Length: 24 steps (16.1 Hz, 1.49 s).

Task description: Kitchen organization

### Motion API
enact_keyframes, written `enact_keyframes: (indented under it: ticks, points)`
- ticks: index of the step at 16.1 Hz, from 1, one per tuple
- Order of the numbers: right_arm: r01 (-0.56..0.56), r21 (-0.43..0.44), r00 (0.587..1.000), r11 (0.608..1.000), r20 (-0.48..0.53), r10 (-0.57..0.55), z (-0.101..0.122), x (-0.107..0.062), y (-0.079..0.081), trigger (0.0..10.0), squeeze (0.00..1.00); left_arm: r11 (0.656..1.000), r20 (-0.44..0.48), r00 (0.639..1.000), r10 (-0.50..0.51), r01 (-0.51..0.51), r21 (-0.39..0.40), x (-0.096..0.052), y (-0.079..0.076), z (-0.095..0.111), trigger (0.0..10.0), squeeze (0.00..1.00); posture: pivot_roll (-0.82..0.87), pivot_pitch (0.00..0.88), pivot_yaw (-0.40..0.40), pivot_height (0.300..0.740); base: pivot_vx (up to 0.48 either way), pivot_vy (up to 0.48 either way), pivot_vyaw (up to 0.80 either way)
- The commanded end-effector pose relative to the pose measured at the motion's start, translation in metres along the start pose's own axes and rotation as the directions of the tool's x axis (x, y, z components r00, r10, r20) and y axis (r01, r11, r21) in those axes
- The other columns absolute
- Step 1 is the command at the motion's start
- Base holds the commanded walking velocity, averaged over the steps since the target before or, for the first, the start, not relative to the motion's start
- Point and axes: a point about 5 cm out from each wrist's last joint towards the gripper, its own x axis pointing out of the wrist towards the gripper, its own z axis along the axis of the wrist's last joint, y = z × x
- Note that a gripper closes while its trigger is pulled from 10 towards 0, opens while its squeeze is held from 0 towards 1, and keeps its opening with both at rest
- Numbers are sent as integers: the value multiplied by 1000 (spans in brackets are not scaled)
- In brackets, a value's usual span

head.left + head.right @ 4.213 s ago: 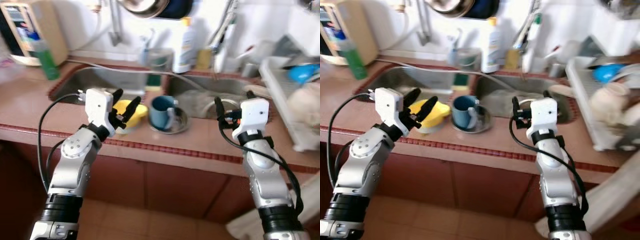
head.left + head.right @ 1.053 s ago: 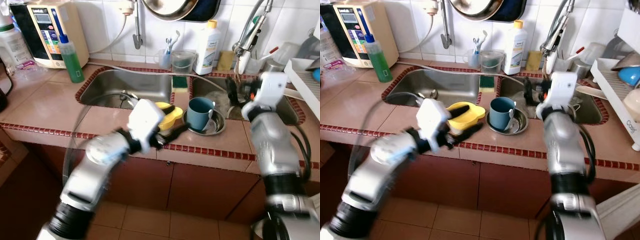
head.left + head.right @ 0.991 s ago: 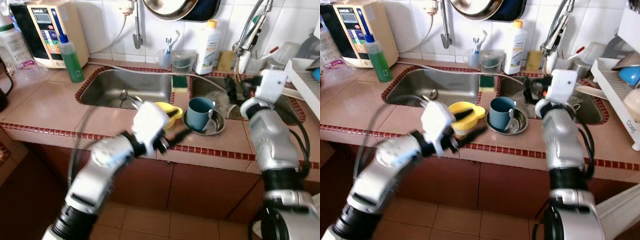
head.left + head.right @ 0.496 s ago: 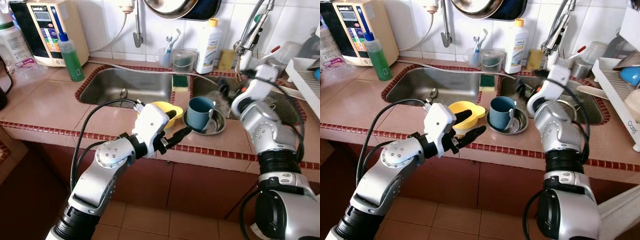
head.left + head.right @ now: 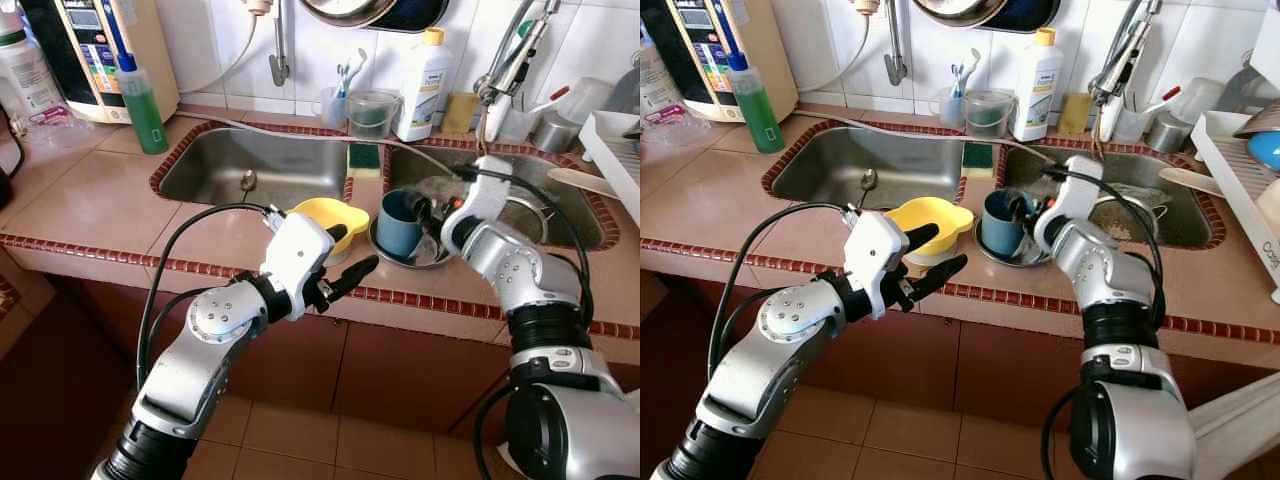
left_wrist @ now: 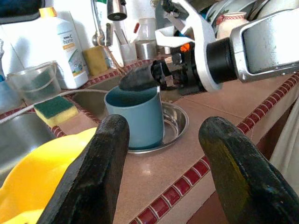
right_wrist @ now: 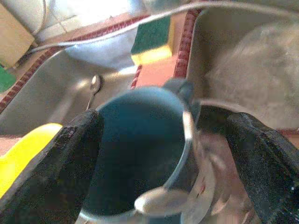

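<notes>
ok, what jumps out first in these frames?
The right gripper at the blue mug, its open fingers straddling the rim; the mug stands in a shallow steel dish on the counter in front of the two sinks. Next, the yellow bowl beside it, with the left gripper open at the counter's front edge.

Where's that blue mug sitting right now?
The mug stands on a metal dish on the counter in front of the two sinks, right of the yellow bowl, with the right pincer at its rim.

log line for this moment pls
right gripper: open, at blue mug rim | mug: upright on steel dish | left gripper: open, by yellow bowl
</notes>
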Motion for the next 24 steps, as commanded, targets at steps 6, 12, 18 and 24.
enact_keyframes:
  ticks: [6, 12, 18, 24]
  points:
    - [18, 39, 999, 999, -32, -17, -2, -3, -3, 8000, 0, 1000, 10, 1000, 1, -1, 20, -2, 0, 4, 10000, 0, -173, 35, 7, 740, 0, 0, 0]
    - [31, 84, 999, 996, -30, -29, 6, -2, -4, 1843, 0, 1000, 15, 1000, 3, -3, 13, -1, 0, 5, 10000, 0, -177, 37, 9, 740, 0, 0, 0]
    - [34, 162, 999, 986, -27, -30, 13, 0, -4, 10000, 0, 1000, 0, 1000, -12, 12, 19, -4, 1, 3, 10000, 0, -166, 43, 11, 740, 0, 0, 0]
    - [42, 304, 999, 952, -42, -31, 13, 2, -5, 0, 0, 1000, -7, 1000, -17, 18, 25, -5, 2, 3, 10000, 0, -161, 45, 14, 740, 0, 0, 0]
